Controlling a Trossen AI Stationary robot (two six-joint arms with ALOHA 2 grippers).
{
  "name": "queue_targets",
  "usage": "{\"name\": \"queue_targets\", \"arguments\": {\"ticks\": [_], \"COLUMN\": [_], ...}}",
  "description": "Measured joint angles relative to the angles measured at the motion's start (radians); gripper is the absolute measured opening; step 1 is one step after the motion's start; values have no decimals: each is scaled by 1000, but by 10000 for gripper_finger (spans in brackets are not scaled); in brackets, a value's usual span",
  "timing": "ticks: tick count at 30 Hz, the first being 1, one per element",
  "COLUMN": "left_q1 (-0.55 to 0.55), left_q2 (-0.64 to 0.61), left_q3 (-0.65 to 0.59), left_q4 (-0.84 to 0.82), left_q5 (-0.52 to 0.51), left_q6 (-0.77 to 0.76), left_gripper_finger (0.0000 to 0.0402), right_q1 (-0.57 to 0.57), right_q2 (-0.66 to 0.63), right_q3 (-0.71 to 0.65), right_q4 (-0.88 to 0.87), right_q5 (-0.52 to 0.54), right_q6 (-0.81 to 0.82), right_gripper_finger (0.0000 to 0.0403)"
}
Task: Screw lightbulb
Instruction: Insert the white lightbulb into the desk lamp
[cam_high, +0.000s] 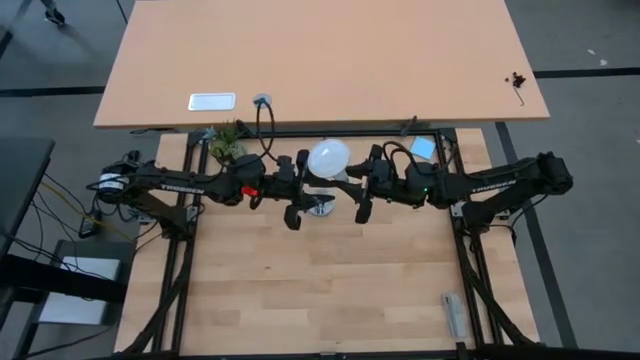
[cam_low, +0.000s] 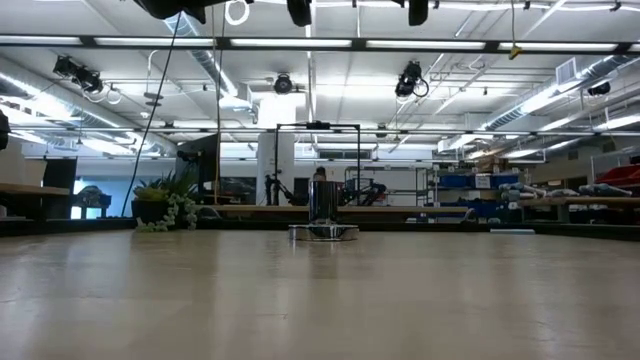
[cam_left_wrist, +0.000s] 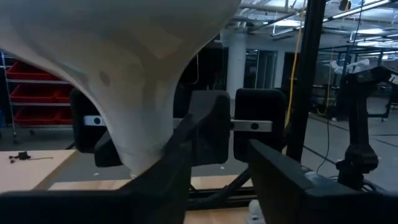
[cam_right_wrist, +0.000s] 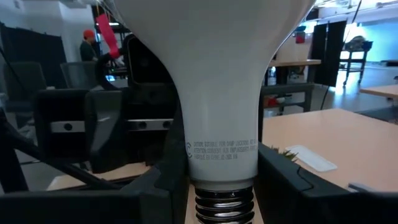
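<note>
The white lightbulb (cam_high: 328, 157) is held upright in the air, globe up, between my two grippers at the middle of the table. Its silvery screw base (cam_right_wrist: 224, 204) points down. Below it, the round silver socket (cam_high: 320, 207) rests on the wooden table, also seen as the socket (cam_low: 322, 230) in the low view. My right gripper (cam_right_wrist: 221, 180) comes in from the right and is shut on the bulb. My left gripper (cam_left_wrist: 217, 180) comes in from the left and stands open, with the bulb's neck (cam_left_wrist: 140, 143) beside one of its fingers (cam_left_wrist: 165, 186). My right gripper pinches the bulb's narrow neck (cam_right_wrist: 224, 152) between its two fingers, just above the screw base. The fingers lie level and come from the table's right side. The bulb stands upright in the hold, lifted clear above the socket. My left gripper has the neck close beside one finger; whether it touches, I cannot tell.
A small green plant (cam_high: 225, 143) stands at the table's far left. A black cord (cam_high: 265, 125) runs from the far edge toward the socket. A grey object (cam_high: 455, 315) lies near the front right. Beyond is a second tabletop (cam_high: 320, 60) with a white plate (cam_high: 212, 101).
</note>
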Motion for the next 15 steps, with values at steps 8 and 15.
{"name": "queue_targets", "arguments": {"ticks": [8,15], "left_q1": [0,3], "left_q2": [0,1], "left_q3": [0,0], "left_q4": [3,4], "left_q5": [69,101], "left_q6": [0,4], "left_gripper_finger": [207,214], "right_q1": [44,91], "right_q2": [-23,-43], "right_q3": [0,0], "right_q4": [-1,12], "right_q5": [51,55], "right_q6": [-41,-61], "right_gripper_finger": [147,147]}}
